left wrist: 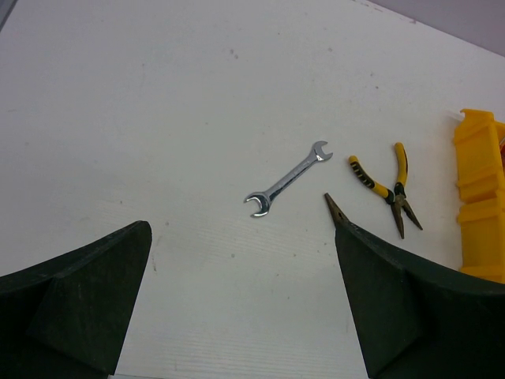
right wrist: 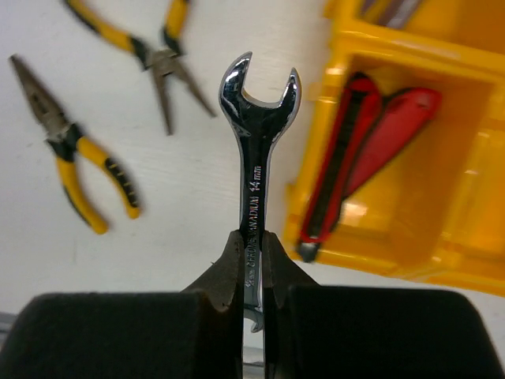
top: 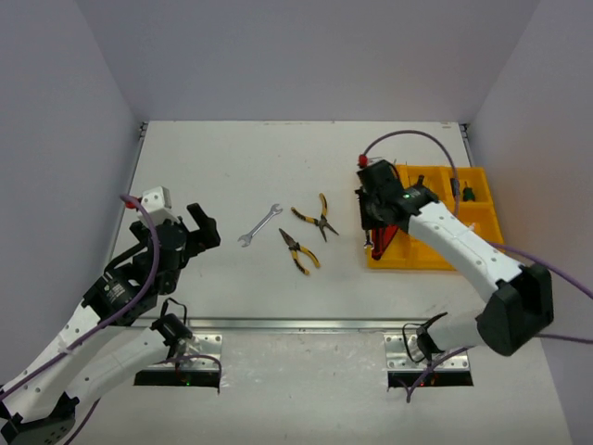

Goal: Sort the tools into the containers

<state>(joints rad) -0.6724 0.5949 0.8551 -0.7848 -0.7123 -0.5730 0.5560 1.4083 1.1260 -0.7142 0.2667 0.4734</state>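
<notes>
My right gripper [right wrist: 252, 260] is shut on the shank of a silver wrench [right wrist: 256, 150], which is held roughly level just left of the yellow tray [right wrist: 442, 237]. In the top view this gripper [top: 375, 204] hovers over the tray's left edge [top: 435, 260]. Two red-black utility knives [right wrist: 355, 150] lie in the near-left compartment. A second silver wrench [top: 260, 225] and two yellow-black pliers [top: 317, 216] [top: 299, 250] lie on the table. My left gripper [top: 199, 232] is open and empty, left of that wrench [left wrist: 288, 180], with its fingers [left wrist: 79, 300] wide apart.
Green-handled tools [top: 463, 192] lie in the tray's far-right compartment. The left wrist view shows one pair of pliers [left wrist: 387, 185], the tip of the other [left wrist: 335, 212] and the tray's corner [left wrist: 481, 205]. Grey walls close off the table at the left, back and right.
</notes>
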